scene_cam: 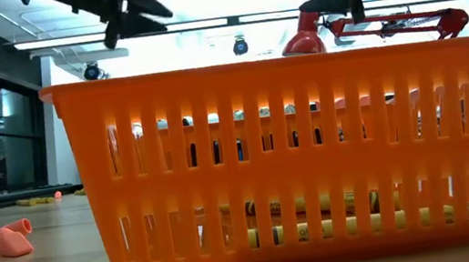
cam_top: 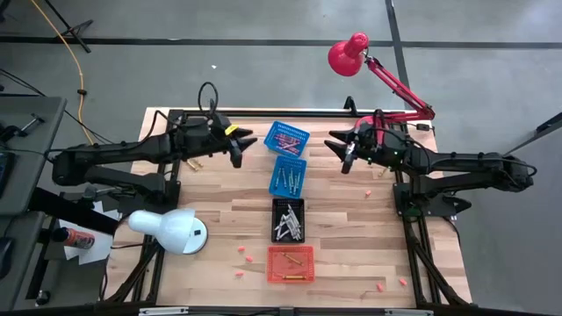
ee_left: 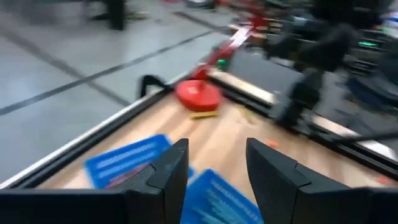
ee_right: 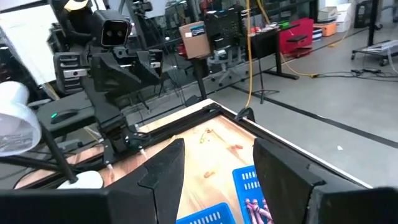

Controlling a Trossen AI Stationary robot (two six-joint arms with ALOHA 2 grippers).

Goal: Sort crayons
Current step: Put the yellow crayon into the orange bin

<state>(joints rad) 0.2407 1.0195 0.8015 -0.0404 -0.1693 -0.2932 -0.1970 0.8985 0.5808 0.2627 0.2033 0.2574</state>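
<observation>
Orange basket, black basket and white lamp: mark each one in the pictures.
orange basket (cam_top: 273,274): high view, on its left rim.
black basket (cam_top: 275,219): high view, on its left wall.
white lamp (cam_top: 163,227): high view, on the middle of its shade.

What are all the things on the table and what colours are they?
Baskets: four in a row down the table's middle; two blue, one black, one orange nearest the front edge.
Crayons: many, mixed colours, inside the baskets.
Small pink bits: several, scattered on the wood.
White lamp: one, front left.
Red lamp: one, back right.
Left end effector: dark, open, empty, left of the blue baskets.
Right end effector: dark, open, empty, right of them.
</observation>
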